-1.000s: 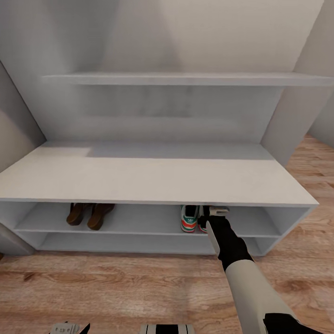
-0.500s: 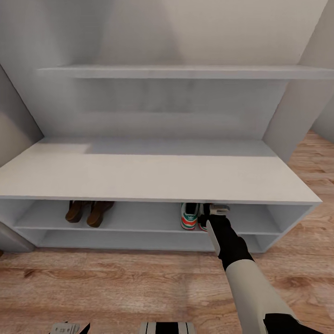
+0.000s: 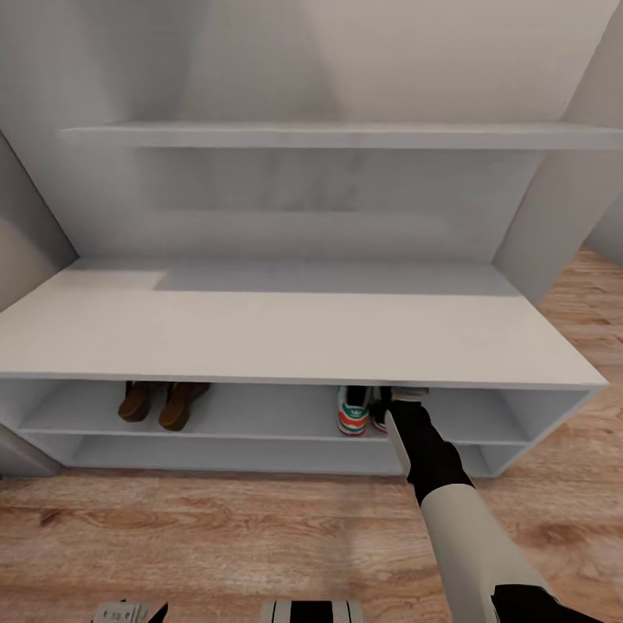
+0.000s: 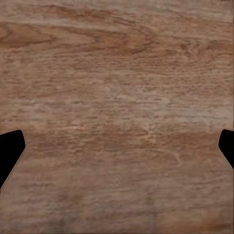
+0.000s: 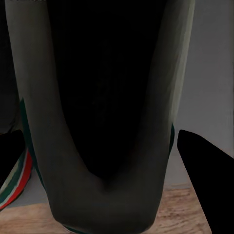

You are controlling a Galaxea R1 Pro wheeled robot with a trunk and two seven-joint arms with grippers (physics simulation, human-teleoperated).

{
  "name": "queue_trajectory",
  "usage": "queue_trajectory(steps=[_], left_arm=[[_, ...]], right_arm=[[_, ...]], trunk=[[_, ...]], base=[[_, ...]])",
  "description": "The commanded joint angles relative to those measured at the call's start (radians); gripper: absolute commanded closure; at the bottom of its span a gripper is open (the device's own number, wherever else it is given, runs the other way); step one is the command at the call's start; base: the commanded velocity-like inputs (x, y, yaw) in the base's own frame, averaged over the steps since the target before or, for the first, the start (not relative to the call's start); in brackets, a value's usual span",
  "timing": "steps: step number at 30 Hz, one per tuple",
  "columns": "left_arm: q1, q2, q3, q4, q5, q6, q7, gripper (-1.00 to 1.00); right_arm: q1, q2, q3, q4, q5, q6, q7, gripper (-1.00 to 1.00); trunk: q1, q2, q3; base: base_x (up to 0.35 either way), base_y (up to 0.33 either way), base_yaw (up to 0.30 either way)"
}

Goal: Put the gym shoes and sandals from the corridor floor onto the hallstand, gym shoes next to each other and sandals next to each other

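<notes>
The second small white gym shoe with green side stripes (image 3: 379,414) sits on the upper open tier of the low pale grey hallstand (image 3: 294,333), heel toward me, and I have my right tool (image 3: 407,394) right at it. In the right wrist view the shoe's dark opening and pale collar (image 5: 105,122) lie between the two black fingers (image 5: 202,170), which stand spread on either side, so I read the tool as open around the shoe rather than clamped on it; whether the pads touch I cannot tell. Its twin, the white gym shoe with the red-orange heel patch (image 3: 352,411), stands just beside it on the robot's left, and a strip of its striped side (image 5: 14,183) shows in the wrist view. Both shoes point their long axes into the shelf, in line with my right forearm, so I judge the withdrawal should run straight back along that axis to avoid nudging either one. The two dark brown open sandals (image 3: 160,403) sit side by side well apart on the same tier. My left tool (image 4: 117,151) hangs over the light brown wood-plank floor (image 4: 117,73), fingers wide apart and holding nothing.
</notes>
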Motion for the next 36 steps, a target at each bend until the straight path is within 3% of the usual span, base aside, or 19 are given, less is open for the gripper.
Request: queue_trajectory(steps=[1,13,14,21,36], left_arm=[[-0.001,0.0,0.003,0.001,0.01,0.002,-0.01,-1.0],[-0.001,0.001,0.003,0.001,0.01,0.002,-0.01,-1.0],[-0.001,0.001,0.003,0.001,0.01,0.002,-0.01,-1.0],[-0.001,0.001,0.004,0.001,0.011,0.001,-0.01,-1.0],[-0.001,0.001,0.008,0.001,0.011,0.001,-0.01,-1.0]], right_arm=[[0.0,0.001,-0.003,0.013,0.002,0.004,0.004,1.0],[0.0,0.001,-0.003,0.012,0.002,0.004,0.004,1.0],[0.0,0.001,-0.003,0.012,0.002,0.004,0.004,-1.0],[0.0,0.001,-0.004,0.012,0.002,0.004,0.004,-1.0],[0.0,0.001,-0.004,0.013,0.003,0.004,0.003,-1.0]], trunk=[[0.0,0.0,-0.001],[0.0,0.0,-0.001],[0.0,0.0,-0.001],[0.0,0.0,-0.001],[0.0,0.0,-0.001]], base=[[0.125,0.0,0.0],[0.037,0.0,0.0],[0.017,0.0,0.0],[-0.085,0.0,0.0],[-0.326,0.0,0.0]])
